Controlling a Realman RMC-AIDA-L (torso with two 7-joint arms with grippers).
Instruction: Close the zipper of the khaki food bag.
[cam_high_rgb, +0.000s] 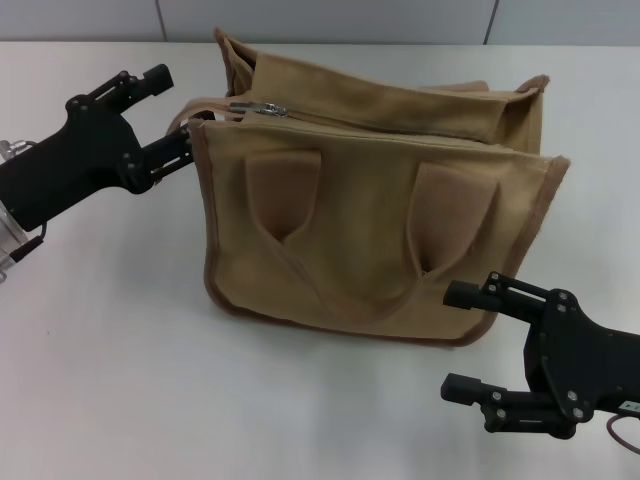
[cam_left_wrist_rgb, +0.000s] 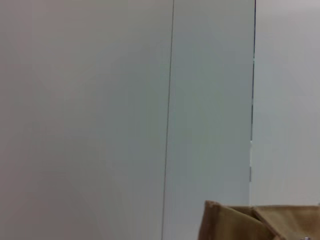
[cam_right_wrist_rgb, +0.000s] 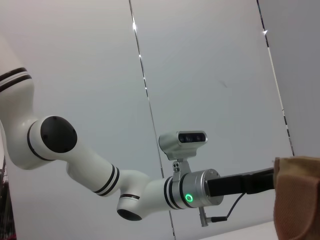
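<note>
Our left gripper (cam_high_rgb: 175, 115) is open at the bag (cam_high_rgb: 380, 240) end, pull (cam_high_rgb: 270, 109) just past its jaws. The zipper (cam_high_rgb: 400, 128) looks unclosed. Our right gripper (cam_high_rgb: 470, 340) waits open, below the bag.

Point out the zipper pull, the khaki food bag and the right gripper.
zipper pull (cam_high_rgb: 272, 109): head view, on the silver metal tab.
khaki food bag (cam_high_rgb: 360, 215): head view, on the front panel between the handles.
right gripper (cam_high_rgb: 462, 340): head view, midway between its fingertips.
</note>
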